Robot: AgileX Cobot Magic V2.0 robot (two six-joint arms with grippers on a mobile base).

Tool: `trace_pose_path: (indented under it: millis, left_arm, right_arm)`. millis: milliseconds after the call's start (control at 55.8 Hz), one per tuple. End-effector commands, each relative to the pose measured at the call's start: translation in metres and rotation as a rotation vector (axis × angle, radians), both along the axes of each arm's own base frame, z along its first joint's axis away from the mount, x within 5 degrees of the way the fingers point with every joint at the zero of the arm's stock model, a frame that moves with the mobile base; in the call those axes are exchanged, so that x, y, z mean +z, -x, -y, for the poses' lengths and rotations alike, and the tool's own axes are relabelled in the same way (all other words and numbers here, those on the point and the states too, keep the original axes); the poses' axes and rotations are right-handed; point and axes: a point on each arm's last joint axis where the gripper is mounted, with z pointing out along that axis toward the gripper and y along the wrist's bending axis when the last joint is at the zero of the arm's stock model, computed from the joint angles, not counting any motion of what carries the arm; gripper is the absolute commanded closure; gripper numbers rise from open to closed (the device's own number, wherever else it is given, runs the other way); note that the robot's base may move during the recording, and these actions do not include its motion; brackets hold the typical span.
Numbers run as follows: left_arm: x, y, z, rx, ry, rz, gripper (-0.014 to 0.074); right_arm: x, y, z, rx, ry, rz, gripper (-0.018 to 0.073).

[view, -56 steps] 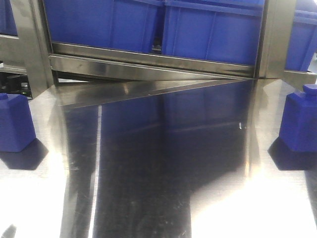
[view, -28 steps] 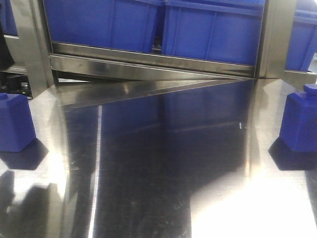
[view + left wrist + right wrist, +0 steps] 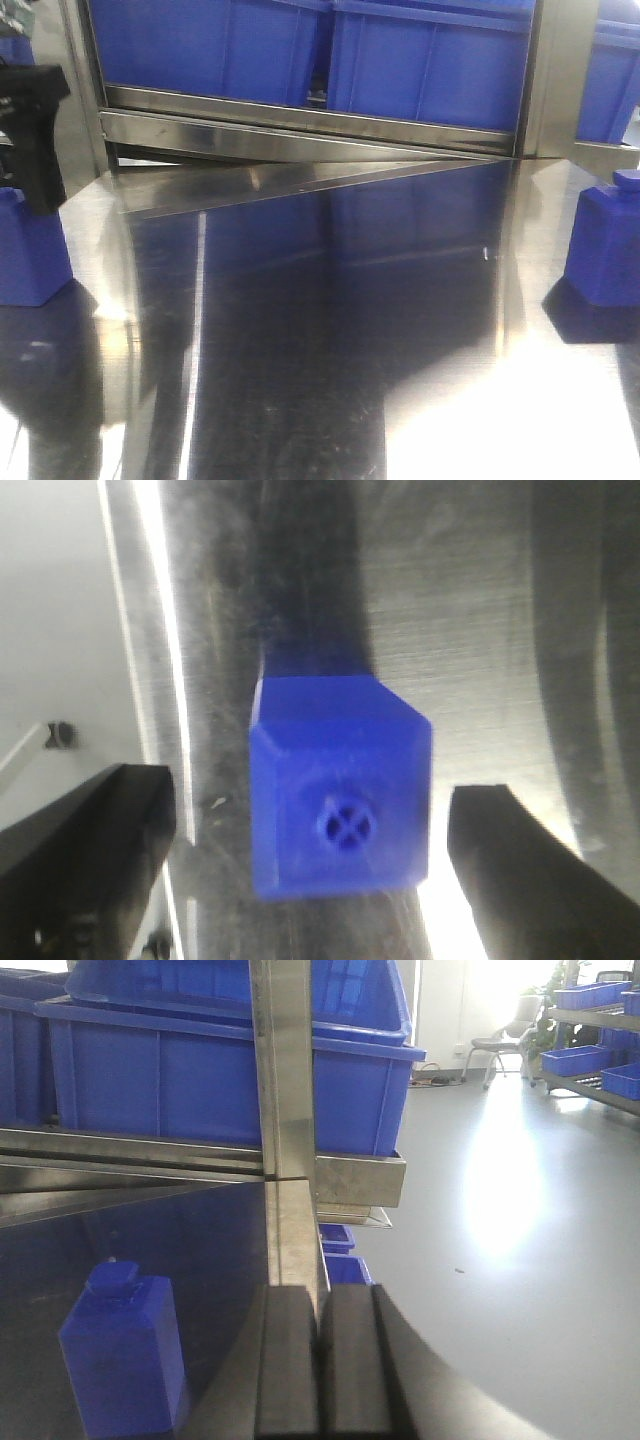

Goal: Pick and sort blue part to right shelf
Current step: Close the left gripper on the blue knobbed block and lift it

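Hanging over the shiny counter (image 3: 480, 630), the left claw (image 3: 310, 815) is wide open. A blue part (image 3: 340, 795) stands right between its two black fingers (image 3: 90, 850), with a gap on each side, so nothing is held. The right claw (image 3: 320, 1360) is closed tight with nothing in it. A second blue part (image 3: 125, 1360) stands just to its left, and blue bins (image 3: 210, 1070) sit on the shelf (image 3: 360, 1180) ahead of it.
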Motion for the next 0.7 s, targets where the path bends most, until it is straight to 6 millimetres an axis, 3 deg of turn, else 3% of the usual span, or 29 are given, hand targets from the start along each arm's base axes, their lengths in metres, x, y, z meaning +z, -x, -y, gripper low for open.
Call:
trace_pose_path:
  millis: [0, 161, 466, 682]
  left_arm:
    - [0.013, -0.003, 0.005, 0.009, 0.029, 0.057, 0.0001]
    - [0.002, -0.007, 0.006, 0.010, 0.029, 0.011, 0.0031]
    - [0.000, -0.005, 0.007, 0.010, 0.029, -0.017, 0.0258]
    - [0.012, -0.001, 0.006, 0.010, 0.037, 0.023, 0.0260]
  right_arm:
    - [0.011, 0.003, 0.000, 0.000, 0.024, 0.109, 0.0501]
    - [0.011, 0.003, 0.000, 0.000, 0.024, 0.109, 0.0501]
    - [0.011, 0.003, 0.000, 0.000, 0.024, 0.111, 0.0501]
    - [0.011, 0.003, 0.000, -0.001, 0.024, 0.111, 0.0501]
